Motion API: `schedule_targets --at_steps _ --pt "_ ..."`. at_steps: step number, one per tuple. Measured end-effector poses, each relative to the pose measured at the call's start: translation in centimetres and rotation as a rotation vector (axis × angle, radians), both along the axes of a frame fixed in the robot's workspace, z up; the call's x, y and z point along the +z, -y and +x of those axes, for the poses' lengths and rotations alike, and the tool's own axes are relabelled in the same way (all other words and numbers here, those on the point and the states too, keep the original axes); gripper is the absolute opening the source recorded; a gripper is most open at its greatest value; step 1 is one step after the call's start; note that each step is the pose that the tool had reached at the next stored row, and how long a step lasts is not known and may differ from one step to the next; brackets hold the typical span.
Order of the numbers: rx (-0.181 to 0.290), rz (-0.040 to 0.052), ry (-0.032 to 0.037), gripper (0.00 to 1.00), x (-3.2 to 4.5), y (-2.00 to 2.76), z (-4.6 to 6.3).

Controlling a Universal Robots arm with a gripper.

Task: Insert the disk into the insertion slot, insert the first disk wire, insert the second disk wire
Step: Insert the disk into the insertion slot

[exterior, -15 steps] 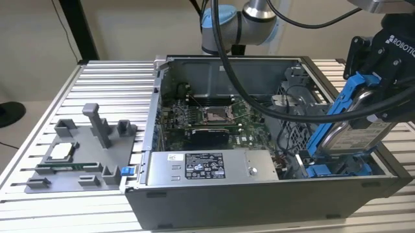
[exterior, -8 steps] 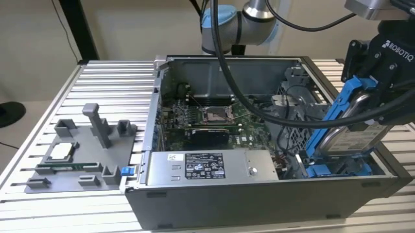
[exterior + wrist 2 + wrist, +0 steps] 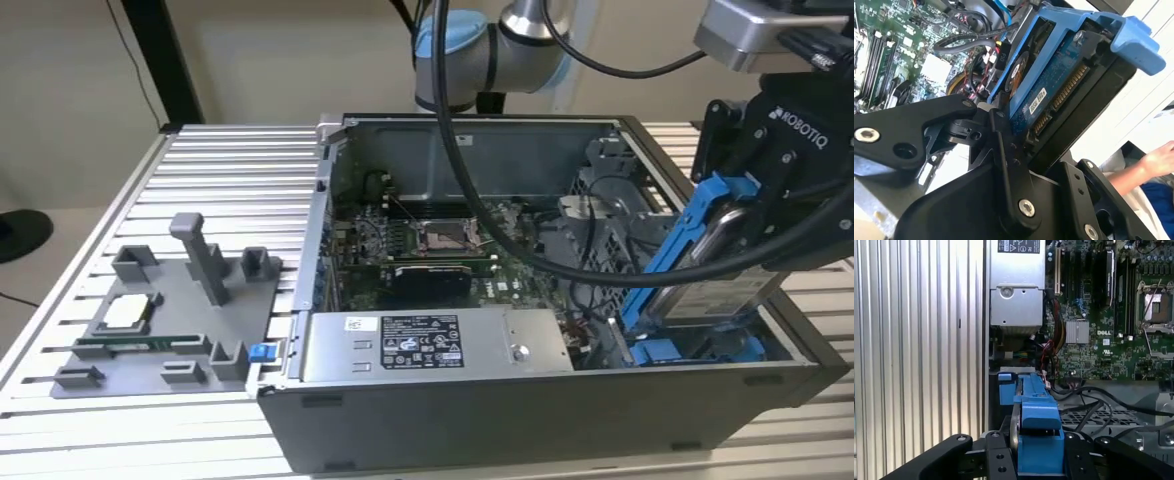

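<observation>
Nearest to my wrist cams: the gripper (image 3: 1036,460) is clamped tight on the disk (image 3: 1040,412), black fingers squeezing its glossy blue plastic frame from both sides. The first wrist view looks straight along the disk's thin edge. The second wrist view gives me the flat underside: blue circuit board (image 3: 1059,70), a row of gold connector pins, and a person's hand (image 3: 1160,159) out past the case.

In the exterior view the disk stands on edge, tilted. Its low end is down by the insertion slot (image 3: 663,352), the one with blue rails at the exterior view's right end of the open grey case (image 3: 534,430). Can't tell if they touch.

Further in sit the boxy silver power supply (image 3: 521,345) and the green motherboard (image 3: 427,240). Beyond that, a grey plastic fixture (image 3: 174,310) sits on the ribbed aluminium table (image 3: 227,170).
</observation>
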State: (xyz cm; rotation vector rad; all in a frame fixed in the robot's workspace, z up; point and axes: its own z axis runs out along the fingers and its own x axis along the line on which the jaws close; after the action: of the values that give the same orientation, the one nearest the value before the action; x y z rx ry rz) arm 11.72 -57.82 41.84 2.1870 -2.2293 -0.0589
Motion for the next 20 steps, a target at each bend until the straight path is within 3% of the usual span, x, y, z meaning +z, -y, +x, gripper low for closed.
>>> schedule_targets --at_steps 8,13,20 --pt "0.0 0.026 -0.0003 0.0 -0.85 -0.02 0.37" --pt "0.0 0.0264 -0.0015 0.0 -1.09 0.3 0.43" --pt "-0.014 0.0261 -0.0098 0.0 -1.05 0.93 0.44"
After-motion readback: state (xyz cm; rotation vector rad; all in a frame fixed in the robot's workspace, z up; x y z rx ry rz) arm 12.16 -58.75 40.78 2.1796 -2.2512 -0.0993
